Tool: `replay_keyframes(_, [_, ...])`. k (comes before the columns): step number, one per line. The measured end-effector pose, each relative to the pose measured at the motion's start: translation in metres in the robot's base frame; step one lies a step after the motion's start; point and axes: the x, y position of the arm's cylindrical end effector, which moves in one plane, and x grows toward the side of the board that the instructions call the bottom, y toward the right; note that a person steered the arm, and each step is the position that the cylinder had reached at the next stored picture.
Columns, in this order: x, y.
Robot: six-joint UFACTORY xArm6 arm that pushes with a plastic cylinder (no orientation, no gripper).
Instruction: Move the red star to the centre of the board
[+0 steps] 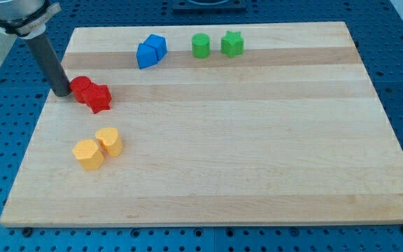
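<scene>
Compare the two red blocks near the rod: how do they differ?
The red star has pointed arms; the red cylinder is round. The cylinder lies toward the view's top left of the star, between it and my tip, which sits right beside the cylinder on its left; the star is farther from the tip. Both share the same red and appear to touch, near the board's left edge.

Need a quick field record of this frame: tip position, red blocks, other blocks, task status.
tip: my tip at the view's left, against the left side of the red round block
red star-shaped block: touching the red round block, on its right
blue blocks: pair, top
green round block, green star-shaped block: top, apart
yellow blocks: pair, lower left
wooden board: light wood
status: star left of centre, not yet moved
</scene>
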Motion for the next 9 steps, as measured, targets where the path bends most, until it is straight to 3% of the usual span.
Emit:
replay_keyframes(3, [-0.01,0.064])
replay_keyframes(6, [0.04,0.018])
replay_keyframes(9, [0.041,0.105])
